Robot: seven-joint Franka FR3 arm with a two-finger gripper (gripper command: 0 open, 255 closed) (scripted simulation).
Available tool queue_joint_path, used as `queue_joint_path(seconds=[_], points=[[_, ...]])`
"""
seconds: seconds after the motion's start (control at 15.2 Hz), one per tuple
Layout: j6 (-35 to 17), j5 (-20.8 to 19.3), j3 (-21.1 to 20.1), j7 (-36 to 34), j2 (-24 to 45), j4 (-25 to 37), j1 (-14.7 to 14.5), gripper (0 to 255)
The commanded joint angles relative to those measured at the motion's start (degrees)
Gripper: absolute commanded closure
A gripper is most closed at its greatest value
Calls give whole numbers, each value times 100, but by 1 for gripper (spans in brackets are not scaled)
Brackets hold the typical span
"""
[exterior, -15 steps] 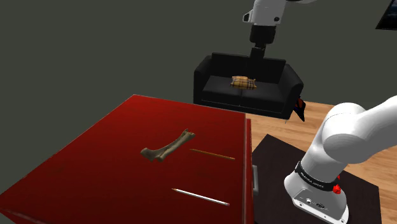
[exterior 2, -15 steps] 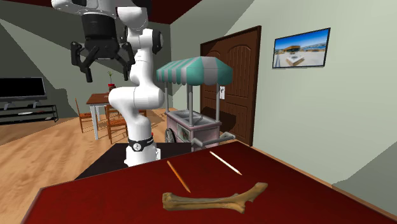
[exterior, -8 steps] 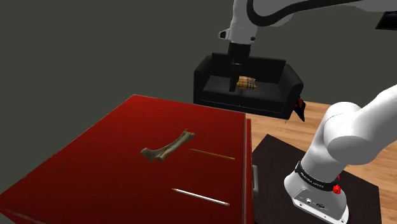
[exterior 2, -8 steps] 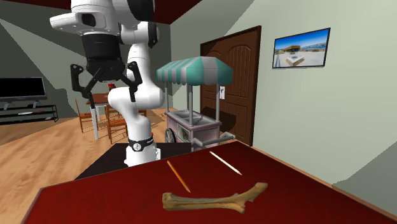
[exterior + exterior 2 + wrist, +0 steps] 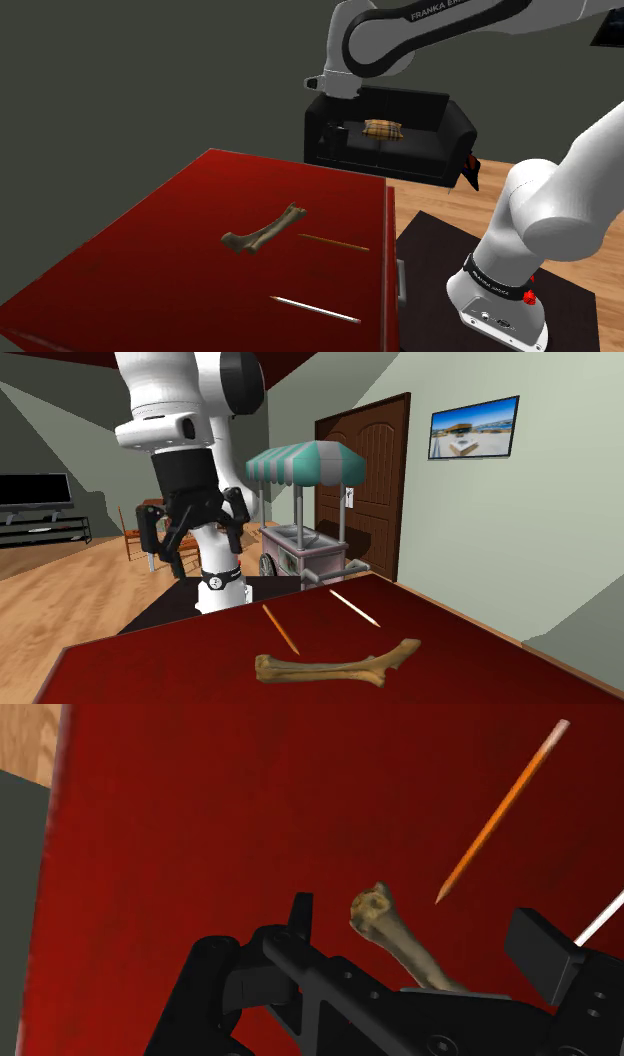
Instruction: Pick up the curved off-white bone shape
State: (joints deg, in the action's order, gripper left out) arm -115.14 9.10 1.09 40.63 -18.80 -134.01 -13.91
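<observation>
The curved bone (image 5: 265, 231), tan and off-white, lies flat in the middle of the dark red table (image 5: 150, 250). In the second exterior view the bone (image 5: 335, 664) rests near the front of the table. My black gripper (image 5: 192, 547) hangs open in the air, well above the table's far side. In the shoulder view the gripper (image 5: 330, 138) is dark against the sofa, above and behind the bone. In the wrist view the bone (image 5: 372, 912) shows far below, between the spread fingers of the gripper (image 5: 420, 932), and nothing is held.
An orange pencil (image 5: 333, 242) and a thin white stick (image 5: 315, 310) lie on the table near the bone. Behind the table stands a black sofa (image 5: 440, 140) with a plaid cushion (image 5: 383, 128). A striped-awning cart (image 5: 300, 462) stands beside the robot's stand.
The arm has swung the gripper lower and towards the shoulder view's left, closer to the table. The fingers have stayed open. The bone has not moved.
</observation>
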Motion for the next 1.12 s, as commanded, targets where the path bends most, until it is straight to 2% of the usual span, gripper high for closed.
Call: queue_joint_path(seconds=[0.0,0.59,0.92,1.06], points=[[-264,130,-6,437,343,90,-155,0],[-1090,741,-266,2239,1767,677,-747,0],[-1401,1006,-541,3167,2461,1049,-995,0],[-1507,1049,-592,3313,2596,1074,-1024,0]])
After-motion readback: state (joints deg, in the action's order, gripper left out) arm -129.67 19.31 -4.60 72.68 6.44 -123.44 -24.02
